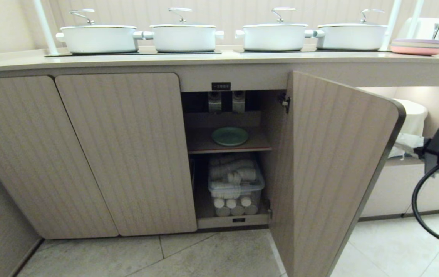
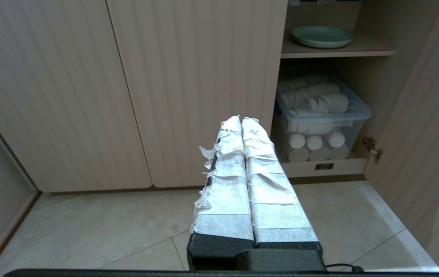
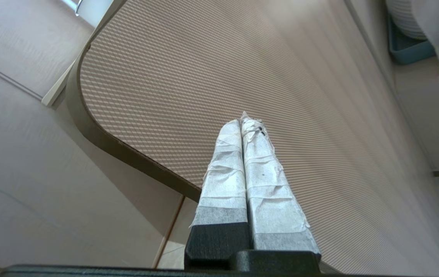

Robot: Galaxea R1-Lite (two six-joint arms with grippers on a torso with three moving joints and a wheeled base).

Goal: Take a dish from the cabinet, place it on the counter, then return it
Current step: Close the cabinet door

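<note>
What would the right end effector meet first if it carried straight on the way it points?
Most likely the open cabinet door: the shut right end effector aims at its ribbed face, though the gap between them is unclear.

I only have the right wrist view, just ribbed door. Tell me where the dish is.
Observer: The mint-green dish lies on the cabinet's inner shelf, door swung open.
Operator: Report what's below it.
Observer: A clear bin of white cups, under the shelf.
Operator: Give me the left pincer.
Observer: The left pincer is shut and empty, pointing at the closed doors.
Operator: And mine.
Observer: The right pincer is shut, facing the open door.
</note>
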